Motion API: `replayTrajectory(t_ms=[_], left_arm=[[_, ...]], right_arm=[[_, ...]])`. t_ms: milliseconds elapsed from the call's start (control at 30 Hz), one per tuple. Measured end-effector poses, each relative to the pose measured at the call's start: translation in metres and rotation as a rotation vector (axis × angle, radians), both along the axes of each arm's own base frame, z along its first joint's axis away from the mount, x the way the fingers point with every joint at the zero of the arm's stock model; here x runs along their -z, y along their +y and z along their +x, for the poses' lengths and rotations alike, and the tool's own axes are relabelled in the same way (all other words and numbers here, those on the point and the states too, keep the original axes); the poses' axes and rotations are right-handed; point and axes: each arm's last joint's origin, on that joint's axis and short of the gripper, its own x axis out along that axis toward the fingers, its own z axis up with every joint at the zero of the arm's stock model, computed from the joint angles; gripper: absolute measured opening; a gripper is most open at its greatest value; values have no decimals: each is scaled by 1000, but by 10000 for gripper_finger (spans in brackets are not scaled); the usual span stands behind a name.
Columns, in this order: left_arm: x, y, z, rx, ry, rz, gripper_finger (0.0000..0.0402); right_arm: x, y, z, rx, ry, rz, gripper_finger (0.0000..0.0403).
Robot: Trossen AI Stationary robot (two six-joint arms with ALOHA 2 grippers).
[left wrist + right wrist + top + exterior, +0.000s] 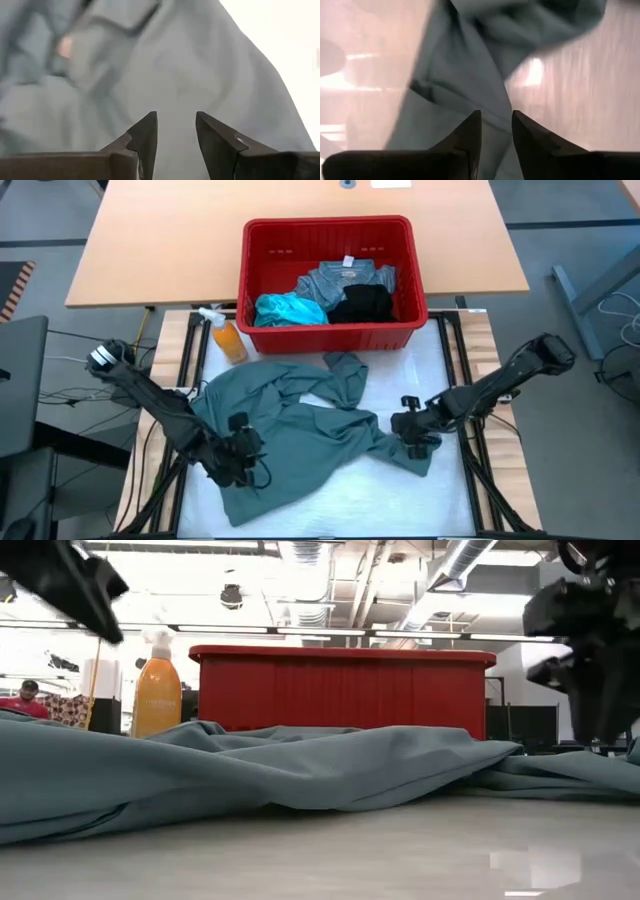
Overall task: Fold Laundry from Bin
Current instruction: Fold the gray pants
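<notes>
A muted grey-green garment (290,430) lies crumpled and partly spread on the white table top, in front of the red bin (330,228). In the bin lie a mottled blue-grey piece (345,280), a turquoise one (290,310) and a black one (362,304). My left gripper (245,455) is open above the garment's near left part (176,125) and, in the low view, clear of the cloth. My right gripper (412,442) is open, pointing down over the garment's narrow right end (496,120). Whether its fingers touch the cloth I cannot tell.
An orange spray bottle (226,335) stands at the bin's near left corner, just beyond the garment. Bare white table (455,380) shows to the right of the garment and along the near edge. A person in red (25,700) shows far behind the table.
</notes>
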Motion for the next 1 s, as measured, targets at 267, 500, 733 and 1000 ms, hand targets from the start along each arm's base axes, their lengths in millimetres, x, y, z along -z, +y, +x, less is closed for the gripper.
replayTrajectory(t_ms=[267, 500, 733, 1000], left_arm=[[59, -3, -1, 19, 129, -115, 125], [82, 2, -10, 3, 211, -169, 125], [91, 3, -19, -3, 291, -256, 125], [92, 0, -23, 33, 330, -275, 125]], right_arm=[[9, -5, -12, 191, 159, -62, 127], [17, -3, -15, 260, 198, -120, 124], [48, -11, -12, 347, 331, -230, 24], [12, -12, 17, 299, 215, -287, 8]])
